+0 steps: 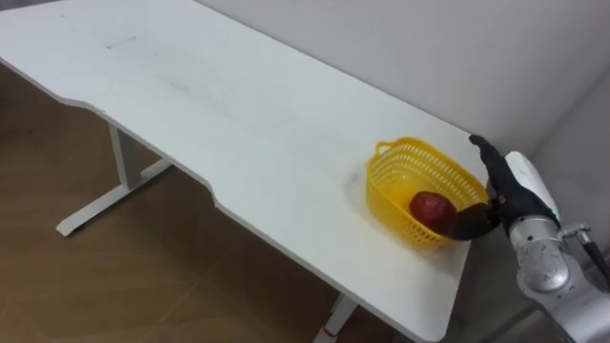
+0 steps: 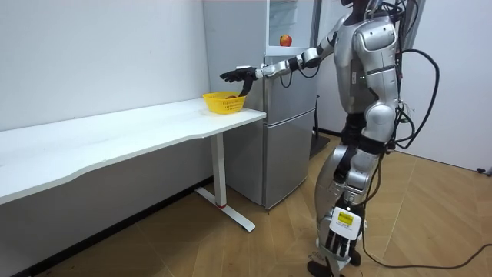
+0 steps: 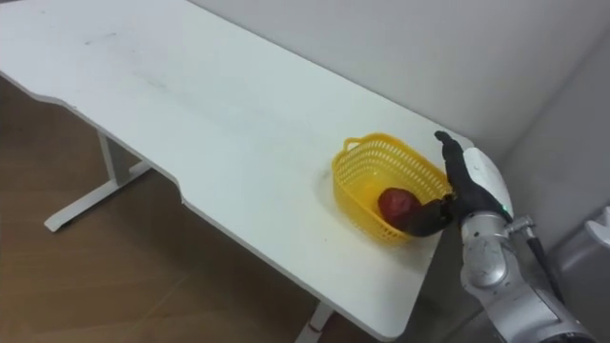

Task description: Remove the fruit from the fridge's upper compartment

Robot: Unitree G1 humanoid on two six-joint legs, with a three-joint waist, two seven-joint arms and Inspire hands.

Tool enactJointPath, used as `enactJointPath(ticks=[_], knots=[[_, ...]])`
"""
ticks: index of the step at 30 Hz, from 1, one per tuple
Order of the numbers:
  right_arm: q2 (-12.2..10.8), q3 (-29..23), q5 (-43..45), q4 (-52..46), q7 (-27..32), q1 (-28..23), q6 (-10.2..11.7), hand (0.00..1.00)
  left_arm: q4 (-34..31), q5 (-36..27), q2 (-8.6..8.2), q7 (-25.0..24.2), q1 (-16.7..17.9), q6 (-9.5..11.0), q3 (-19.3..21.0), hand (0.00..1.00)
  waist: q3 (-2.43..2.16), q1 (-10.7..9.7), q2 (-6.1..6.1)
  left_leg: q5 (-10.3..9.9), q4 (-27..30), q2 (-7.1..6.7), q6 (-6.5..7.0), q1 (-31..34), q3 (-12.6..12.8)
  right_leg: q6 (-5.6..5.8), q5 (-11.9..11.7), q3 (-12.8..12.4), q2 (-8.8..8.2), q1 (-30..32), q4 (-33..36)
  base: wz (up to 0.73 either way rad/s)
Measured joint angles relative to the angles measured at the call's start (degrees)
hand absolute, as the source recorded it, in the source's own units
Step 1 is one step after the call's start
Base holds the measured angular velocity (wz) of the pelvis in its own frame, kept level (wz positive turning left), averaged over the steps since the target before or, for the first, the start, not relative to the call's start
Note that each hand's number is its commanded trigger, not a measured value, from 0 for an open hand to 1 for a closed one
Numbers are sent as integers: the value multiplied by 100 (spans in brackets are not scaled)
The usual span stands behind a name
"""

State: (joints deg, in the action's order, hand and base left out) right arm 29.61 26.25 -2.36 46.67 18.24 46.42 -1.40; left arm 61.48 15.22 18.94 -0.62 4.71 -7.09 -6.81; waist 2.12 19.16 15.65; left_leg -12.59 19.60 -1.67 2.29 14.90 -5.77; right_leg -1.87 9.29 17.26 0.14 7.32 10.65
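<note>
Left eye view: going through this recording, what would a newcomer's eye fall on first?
The yellow plastic mesh basket stands out near the right end of the long white table, with a round red fruit lying inside it. The robot's right hand reaches over the basket's right rim, its dark fingers open.
</note>
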Motion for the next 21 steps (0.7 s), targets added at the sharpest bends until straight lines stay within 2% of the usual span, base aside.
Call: enactJointPath(ticks=[3,11,21], knots=[[2,1,-113,-54,-188,-17,-8,0,18,14,-1,-9,126,6,165,0,-35,-33,37,1,-69,8,-1,-220,42,-4,-3,0,-3,-180,-13,-7],[56,-2,-283,-943,-664,-76,-74,0,-12,60,18,-130,395,-6,395,0,-70,-211,72,0,-209,20,-2,-571,84,-4,-4,1,10,-452,-10,-4],[145,4,-744,-2010,-1439,-453,-106,0,-15,34,27,-221,509,4,599,0,-71,-208,71,-7,-333,28,5,-1009,99,-3,-4,4,7,-850,-59,0]])
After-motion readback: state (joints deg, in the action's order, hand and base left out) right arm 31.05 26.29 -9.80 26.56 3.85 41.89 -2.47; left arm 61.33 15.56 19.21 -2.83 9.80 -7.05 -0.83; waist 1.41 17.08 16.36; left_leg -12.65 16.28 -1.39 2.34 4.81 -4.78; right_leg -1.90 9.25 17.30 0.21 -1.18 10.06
